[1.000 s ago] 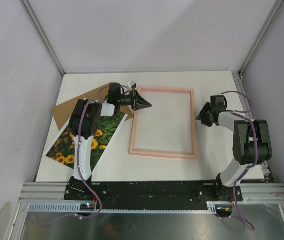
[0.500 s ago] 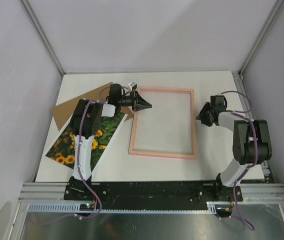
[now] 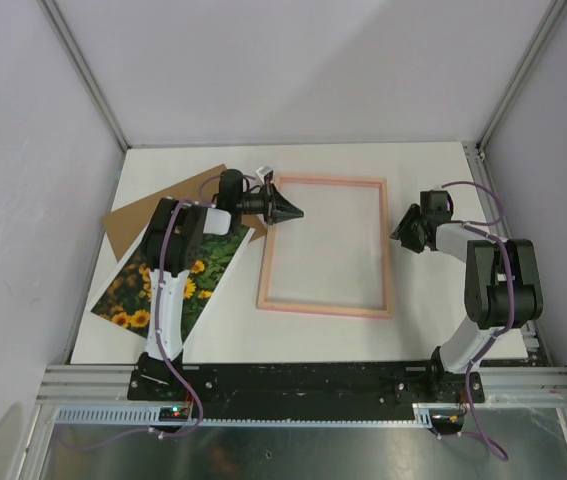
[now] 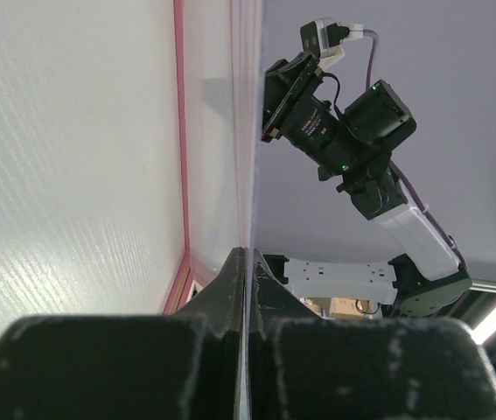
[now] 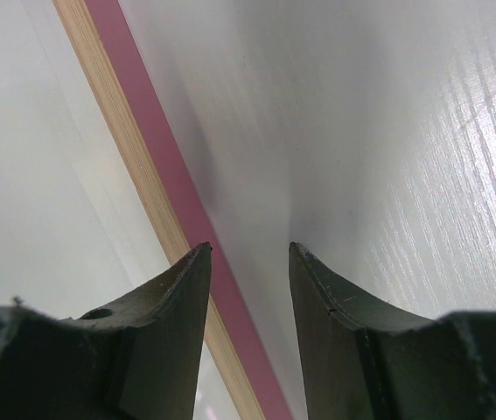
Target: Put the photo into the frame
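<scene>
Bright, even light is given throughout; glare is seen on the table [image 5: 440, 175] (right wrist view), and a soft shadow beside the frame [image 5: 158, 131].

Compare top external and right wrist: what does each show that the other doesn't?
Top external only: the photo overlapping the brown backing board left of the frame, and the shut left end effector near the frame's far left corner. Right wrist only: the right end effector standing open, and the rail's pale wood edge beside its pink face. Both: the frame's right rail and the white table.
</scene>
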